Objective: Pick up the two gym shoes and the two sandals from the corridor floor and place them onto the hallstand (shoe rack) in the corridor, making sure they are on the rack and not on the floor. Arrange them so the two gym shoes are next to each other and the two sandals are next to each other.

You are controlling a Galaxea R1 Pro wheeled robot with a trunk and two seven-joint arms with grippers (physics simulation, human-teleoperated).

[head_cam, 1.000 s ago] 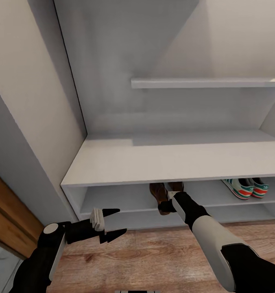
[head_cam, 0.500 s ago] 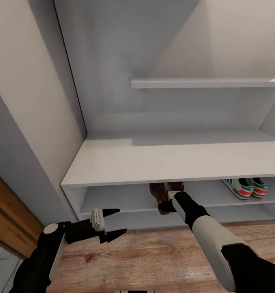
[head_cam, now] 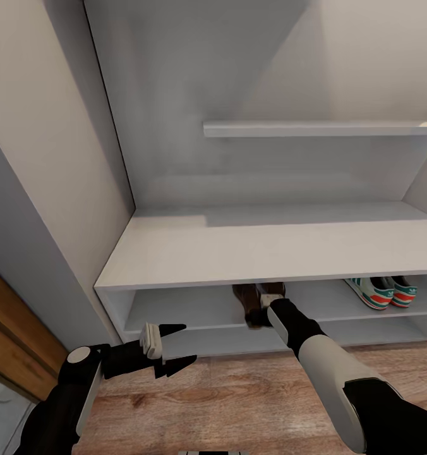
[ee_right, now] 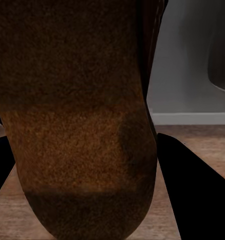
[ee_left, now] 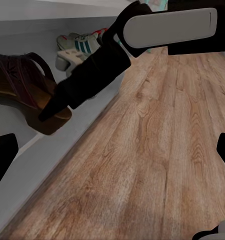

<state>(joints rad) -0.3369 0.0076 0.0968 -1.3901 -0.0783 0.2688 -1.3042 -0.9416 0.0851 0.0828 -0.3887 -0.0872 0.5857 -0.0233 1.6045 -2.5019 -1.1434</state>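
Note:
The pale hallstand (head_cam: 239, 249) stands ahead of me. In its upper slot the two gym shoes (head_cam: 379, 291) lie side by side at the right, also seen in the left wrist view as gym shoes (ee_left: 80, 42). Two dark brown sandals (head_cam: 246, 298) lie close together mid-slot. My right gripper (head_cam: 259, 318) reaches into the slot and is shut on the heel of one sandal (ee_right: 77, 100), with black fingers (ee_right: 192, 190) on either side. That sandal (ee_left: 22, 85) juts over the shelf's front edge. My left gripper (head_cam: 174, 347) hovers open over the corridor floor (head_cam: 239, 392), left of the sandals.
A narrow wall shelf (head_cam: 321, 129) hangs above the bench top. A grey side panel (head_cam: 43, 208) and a wooden door edge (head_cam: 11, 341) close off the left. The lower slot (head_cam: 226, 341) sits just above the floor.
My right gripper has pushed slightly deeper into the upper slot with the sandal. The left arm and the gym shoes have not moved.

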